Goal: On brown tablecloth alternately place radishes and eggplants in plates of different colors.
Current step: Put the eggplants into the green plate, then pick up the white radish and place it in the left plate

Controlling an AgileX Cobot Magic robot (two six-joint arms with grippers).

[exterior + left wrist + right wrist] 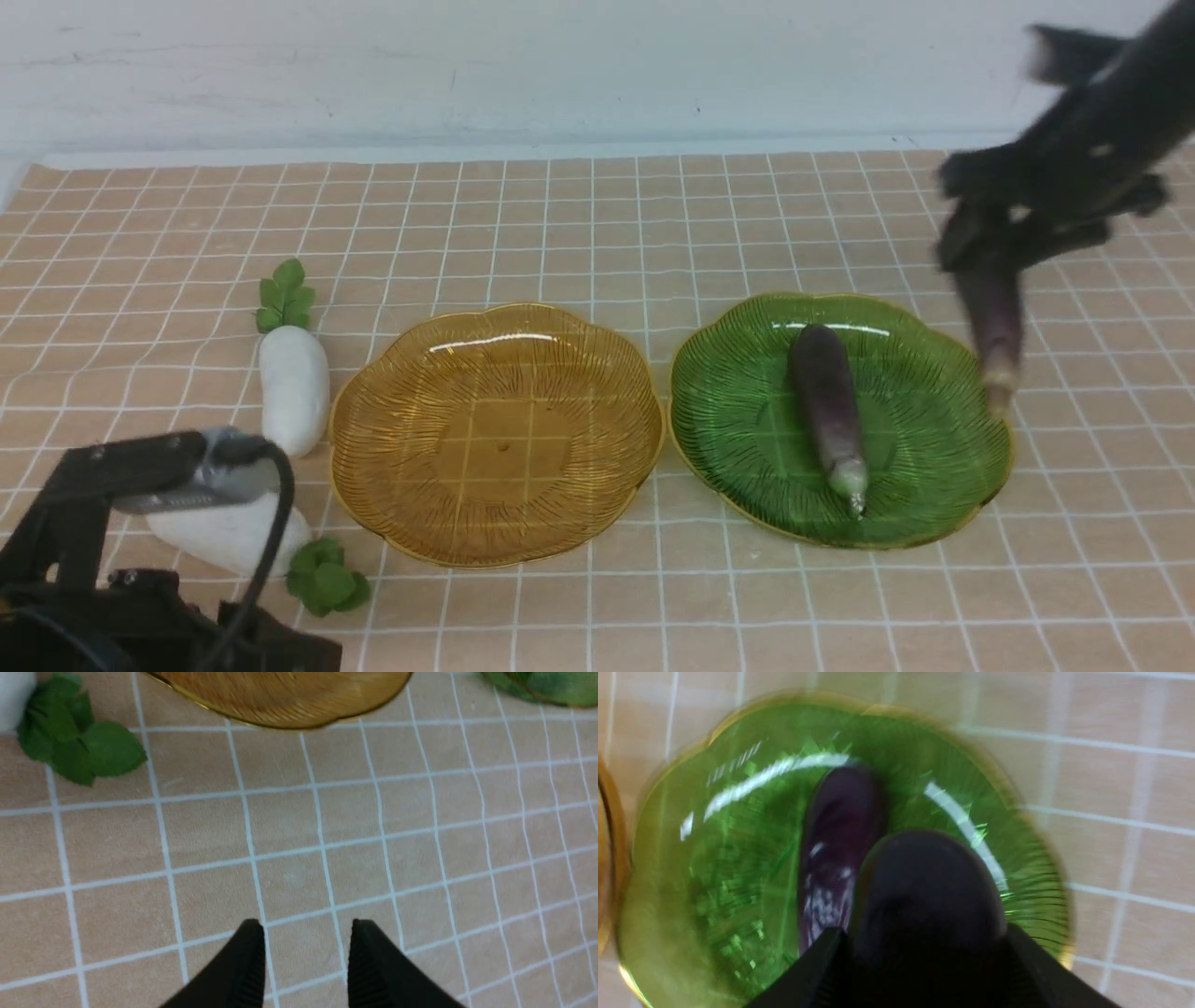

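We judge the step in hand to be carrying the second eggplant (997, 327) to the green plate (728, 411); the right gripper (990, 252) is clamped on its thick end, and it hangs stem down, clear of the brown tablecloth (597, 233), over the plate's right rim; the first eggplant (828, 401) already lies lengthways in the middle of that plate, so we reckon the next move calls for a short carry inward and down, setting the held one beside its partner rather than across it, and letting go only once it rests on the glass; the right arm reaches in from the upper right, blurred, with its wrist camera looking down past the jaws into the plate; the amber plate (495, 439) holds nothing, and the 2 radishes (294, 383) (224, 532) lie on the cloth just left of it; the left gripper (306, 933) is raised over bare cloth near the front, its jaws partly apart with nothing between them.
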